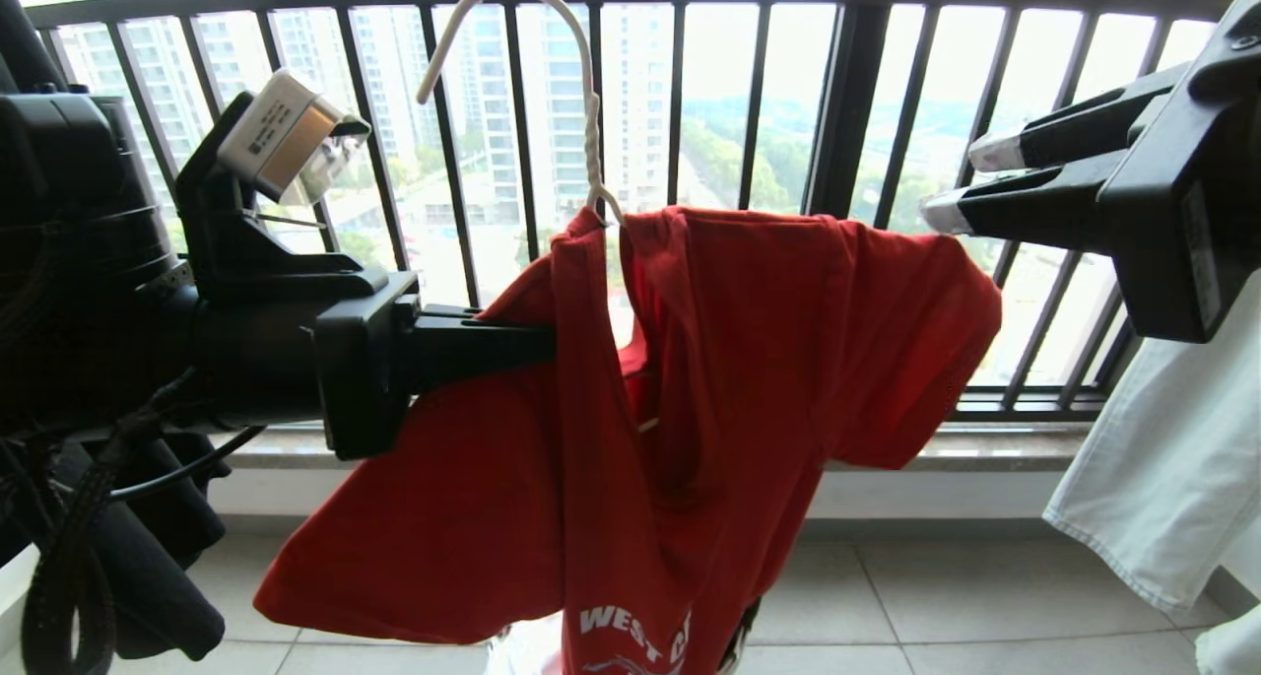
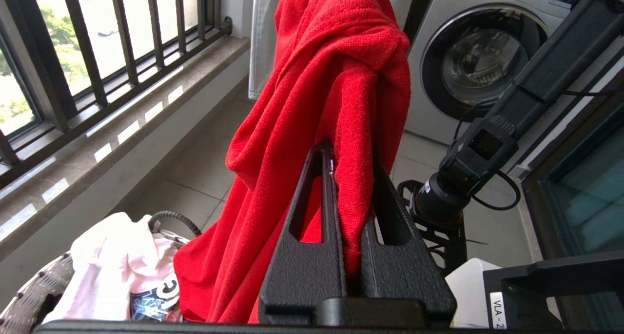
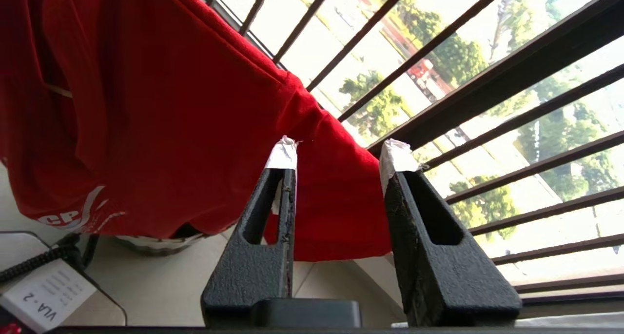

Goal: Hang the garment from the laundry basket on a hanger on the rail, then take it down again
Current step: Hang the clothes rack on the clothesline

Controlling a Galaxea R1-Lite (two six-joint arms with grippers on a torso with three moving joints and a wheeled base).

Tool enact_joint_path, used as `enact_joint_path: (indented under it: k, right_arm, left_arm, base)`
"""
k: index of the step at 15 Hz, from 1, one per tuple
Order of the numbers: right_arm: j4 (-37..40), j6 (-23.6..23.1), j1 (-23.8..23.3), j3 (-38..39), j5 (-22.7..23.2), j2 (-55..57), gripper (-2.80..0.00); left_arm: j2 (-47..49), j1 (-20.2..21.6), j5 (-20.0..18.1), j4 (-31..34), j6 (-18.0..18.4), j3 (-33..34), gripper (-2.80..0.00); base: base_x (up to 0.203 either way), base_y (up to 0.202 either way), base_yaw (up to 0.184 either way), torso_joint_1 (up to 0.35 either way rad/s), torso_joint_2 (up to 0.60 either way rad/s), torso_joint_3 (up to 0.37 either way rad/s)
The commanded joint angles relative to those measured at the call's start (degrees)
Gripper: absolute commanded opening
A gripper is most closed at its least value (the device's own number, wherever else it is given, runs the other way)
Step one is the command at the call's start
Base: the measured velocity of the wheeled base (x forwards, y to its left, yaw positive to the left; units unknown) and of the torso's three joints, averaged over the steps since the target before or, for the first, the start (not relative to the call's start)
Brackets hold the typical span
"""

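Observation:
The red garment is draped over the cream-white hanger, whose hook stands free in the air in front of the window bars. My left gripper comes in from the left and is shut on a bunched fold of the garment near its left shoulder; its fingertips are buried in the cloth. My right gripper is open just beside the garment's right sleeve, with nothing between its taped fingers. The laundry basket stands on the floor below. The rail is out of view.
The black barred window railing runs close behind the garment. Pale trousers hang at the right. A pale garment lies in the basket. A washing machine stands behind, on the tiled floor.

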Motion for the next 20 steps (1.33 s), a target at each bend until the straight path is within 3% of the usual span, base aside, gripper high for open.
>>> enact_joint_path:
  k: [1,3,5,7,10,16,20]
  right_arm:
    - [3.38,0.53,0.06,-2.11,5.09,0.94,0.00]
    - [6.77,0.55,0.05,-4.94,5.81,1.72,0.00]
    - [11.88,0.67,0.02,-7.70,10.99,2.22,0.00]
    - [13.41,0.59,-0.63,-8.12,15.91,2.41,0.00]
    - [14.24,-1.27,-5.33,-9.48,24.37,3.63,0.00]
    - [16.68,-6.34,-10.92,-9.99,39.93,4.31,0.00]
    - [17.37,-8.59,-11.99,-10.72,42.98,5.37,0.00]
  left_arm:
    - [-0.01,0.27,-1.24,-0.11,-0.10,0.63,-2.80]
    - [-0.09,0.18,-2.20,-0.02,-0.10,0.80,-2.80]
    - [0.06,0.03,-3.35,0.60,-0.18,0.69,-2.80]
    - [-0.80,-0.75,-3.35,4.30,-0.18,-0.57,-2.80]
    - [-3.26,-2.31,-3.35,14.75,-0.03,-4.72,-2.80]
    - [-3.61,-3.95,-3.35,15.54,0.08,-4.82,-2.80]
    - [-3.52,-4.83,-3.35,15.71,0.08,-4.73,-2.80]
  base:
    - [0.000,0.000,0.000,0.000,0.00,0.000]
    - [0.000,0.000,0.000,0.000,0.00,0.000]
    - [0.000,0.000,0.000,0.000,0.00,0.000]
    - [0.000,0.000,0.000,0.000,0.00,0.000]
    - [0.000,0.000,0.000,0.000,0.00,0.000]
    - [0.000,0.000,0.000,0.000,0.00,0.000]
    - [0.000,0.000,0.000,0.000,0.00,0.000]
